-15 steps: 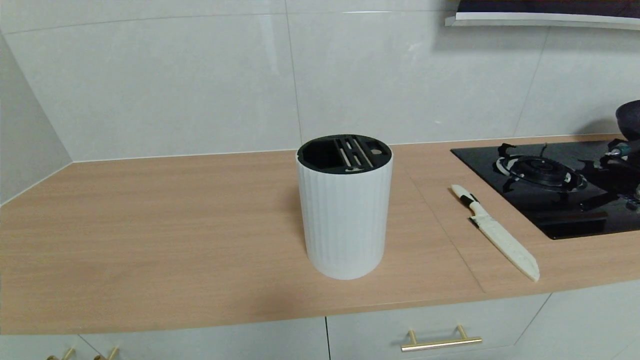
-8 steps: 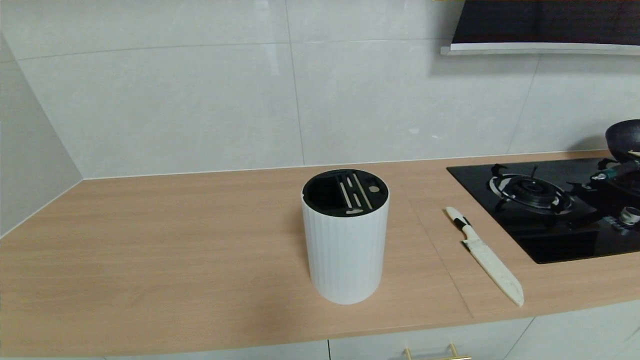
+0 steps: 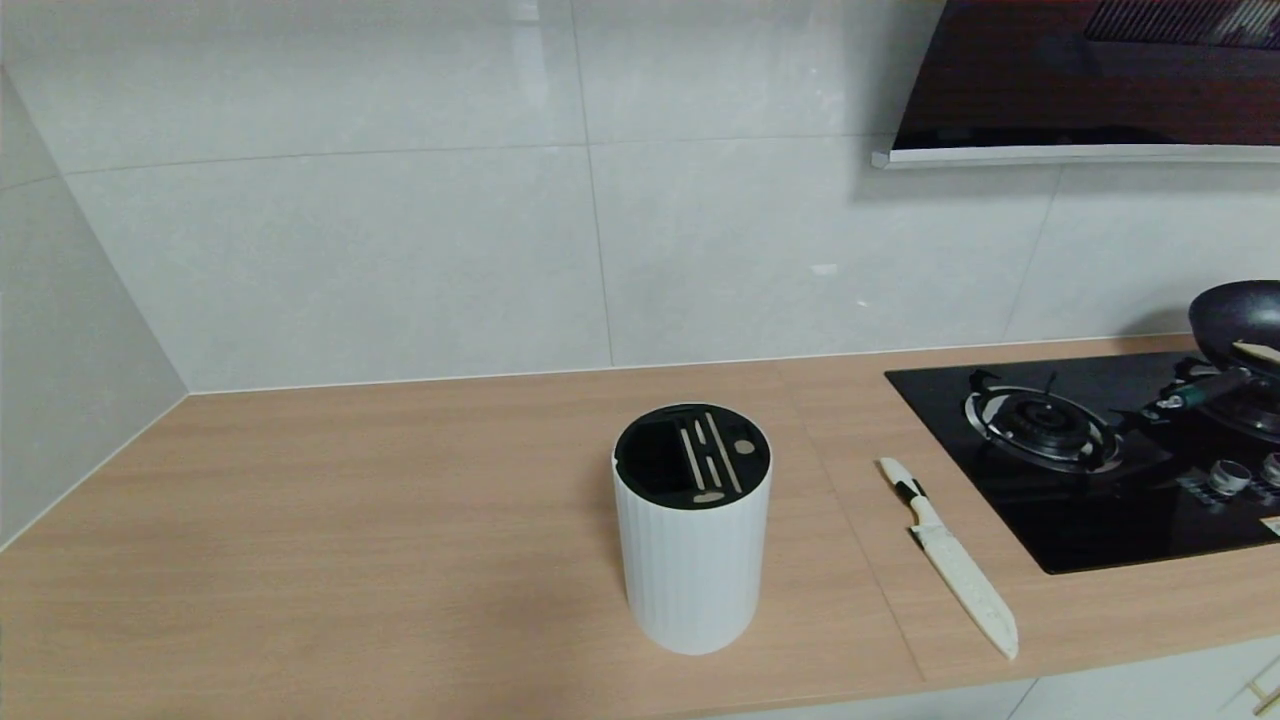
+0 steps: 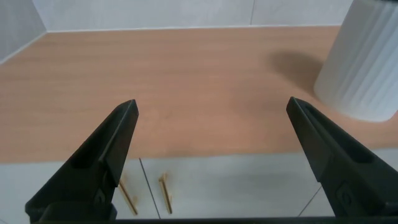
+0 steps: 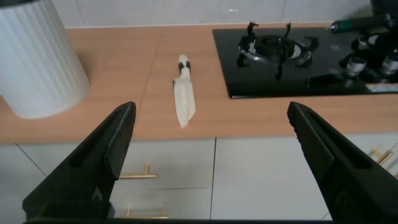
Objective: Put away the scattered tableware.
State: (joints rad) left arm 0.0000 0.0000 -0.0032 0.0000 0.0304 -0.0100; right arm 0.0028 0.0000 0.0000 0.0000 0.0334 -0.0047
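Head view: the knife [image 3: 945,555] lies flat on the countertop [image 3: 350,520] between the white holder [image 3: 690,560] and the hob [image 3: 1090,500], whose label [image 3: 1270,525] is unreadably small. Left wrist: my left gripper [image 4: 211,106] gapes wide, empty. Right wrist: my right gripper [image 5: 211,109] likewise, facing the knife.

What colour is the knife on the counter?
The knife is cream-white with a black handle band; clearest in head view.

A domestic kitchen: wood-grain countertop [image 3: 350,520] against a white tiled wall [image 3: 400,250], black gas hob [image 3: 1080,500] at right beneath a range hood [image 3: 1080,90], brass-handled cabinet fronts [image 5: 261,180] below.
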